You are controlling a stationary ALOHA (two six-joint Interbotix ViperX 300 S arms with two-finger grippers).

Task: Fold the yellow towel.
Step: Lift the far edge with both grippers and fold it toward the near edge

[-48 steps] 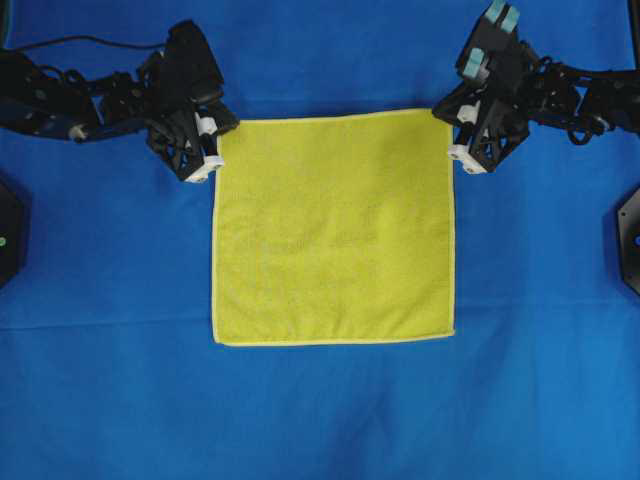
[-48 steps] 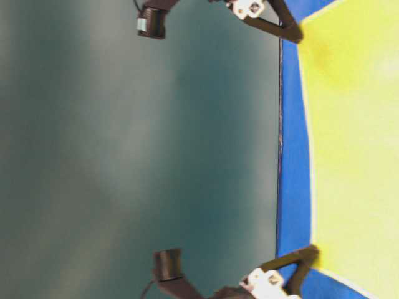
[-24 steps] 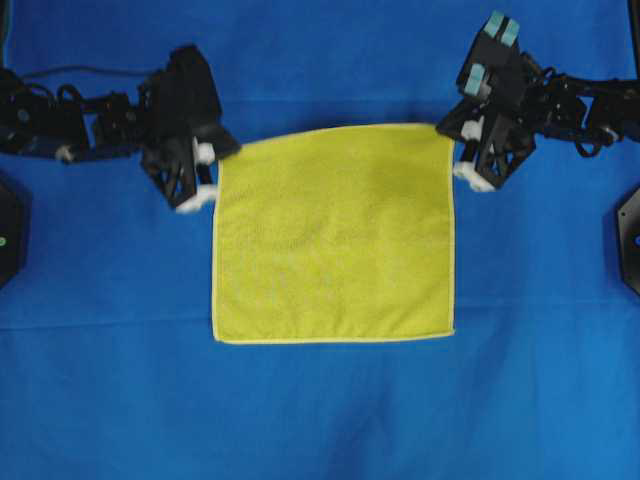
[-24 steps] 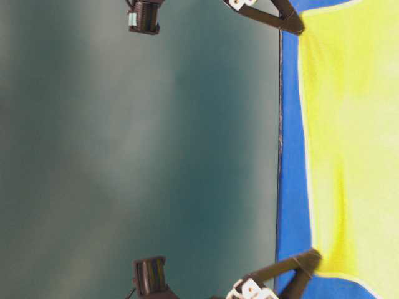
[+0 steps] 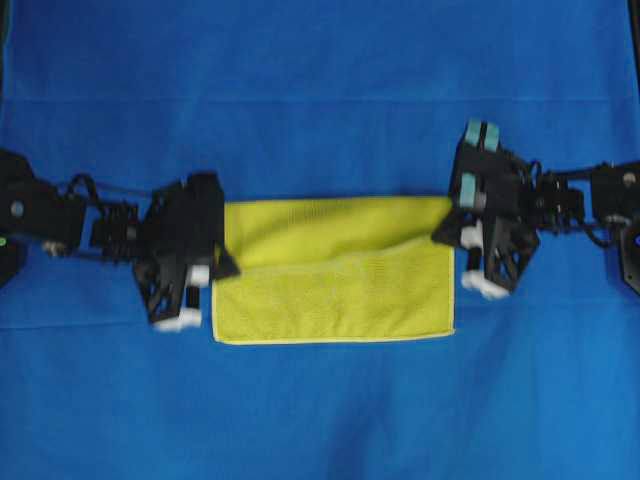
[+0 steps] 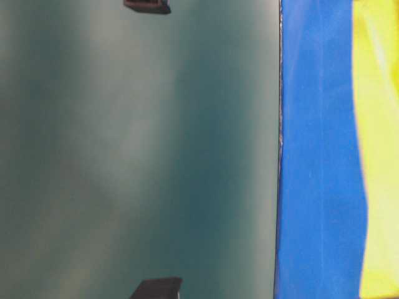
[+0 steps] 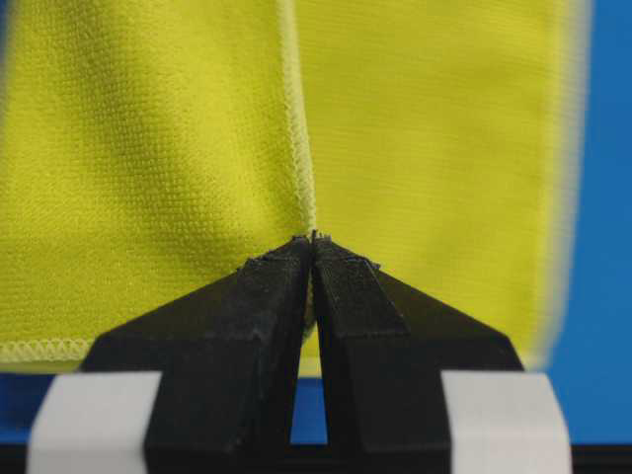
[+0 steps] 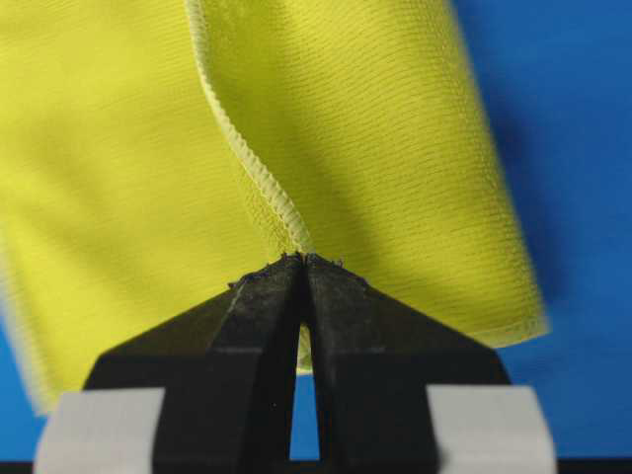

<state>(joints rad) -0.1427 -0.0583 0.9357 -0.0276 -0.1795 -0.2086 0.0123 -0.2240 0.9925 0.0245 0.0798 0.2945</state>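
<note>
The yellow towel lies on the blue table cover, its far edge lifted and carried over toward the near edge, which still lies flat. My left gripper is shut on the towel's raised left corner. My right gripper is shut on the raised right corner. In the left wrist view the black fingertips pinch the hem of the towel. The right wrist view shows the same pinch by my right gripper on the towel. The table-level view shows only a strip of towel.
A blue cloth covers the whole table. Black fixtures sit at the left edge and the right edge. The table's far edge meets a dark green backdrop.
Both grippers have travelled toward the near edge, each holding a far corner, so the towel's far half now drapes over the near half.
</note>
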